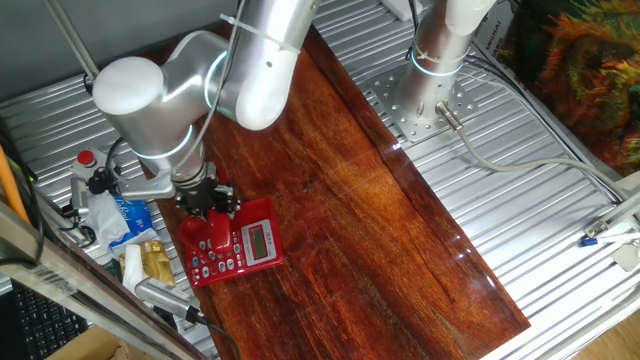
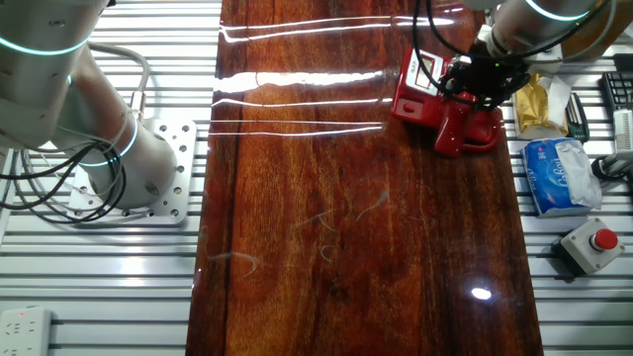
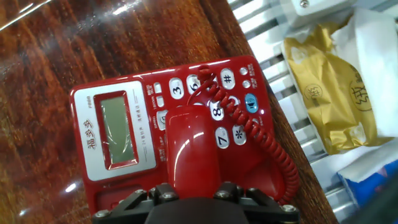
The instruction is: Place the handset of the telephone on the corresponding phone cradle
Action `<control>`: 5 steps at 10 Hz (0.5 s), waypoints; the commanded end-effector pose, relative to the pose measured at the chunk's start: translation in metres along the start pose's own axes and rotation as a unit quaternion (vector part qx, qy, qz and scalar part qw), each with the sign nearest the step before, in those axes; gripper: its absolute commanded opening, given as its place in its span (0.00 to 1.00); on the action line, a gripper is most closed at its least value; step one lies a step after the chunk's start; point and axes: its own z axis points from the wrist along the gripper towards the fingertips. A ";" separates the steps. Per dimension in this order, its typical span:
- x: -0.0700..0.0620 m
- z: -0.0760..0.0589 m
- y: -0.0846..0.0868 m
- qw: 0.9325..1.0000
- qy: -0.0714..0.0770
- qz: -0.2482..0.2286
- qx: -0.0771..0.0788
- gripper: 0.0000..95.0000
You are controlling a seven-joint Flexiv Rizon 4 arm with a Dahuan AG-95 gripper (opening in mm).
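My gripper is clamped across the middle of the light, stiff, glossy and rather slippery handset, which hangs over the keypad of the telephone, curly cord trailing.

White rounded arm, glowing cyan rings, black pincer.

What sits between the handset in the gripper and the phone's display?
In the hand view, only keypad buttons and a stretch of red base lie between the handset and the display; the curly cord runs on the handset's other side.
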 end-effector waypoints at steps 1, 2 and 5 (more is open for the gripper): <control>0.000 0.000 0.000 0.863 0.016 0.505 -0.005 0.00; 0.000 0.000 0.000 0.852 0.016 0.523 -0.004 0.00; 0.000 0.000 0.000 0.809 0.014 0.588 -0.011 0.00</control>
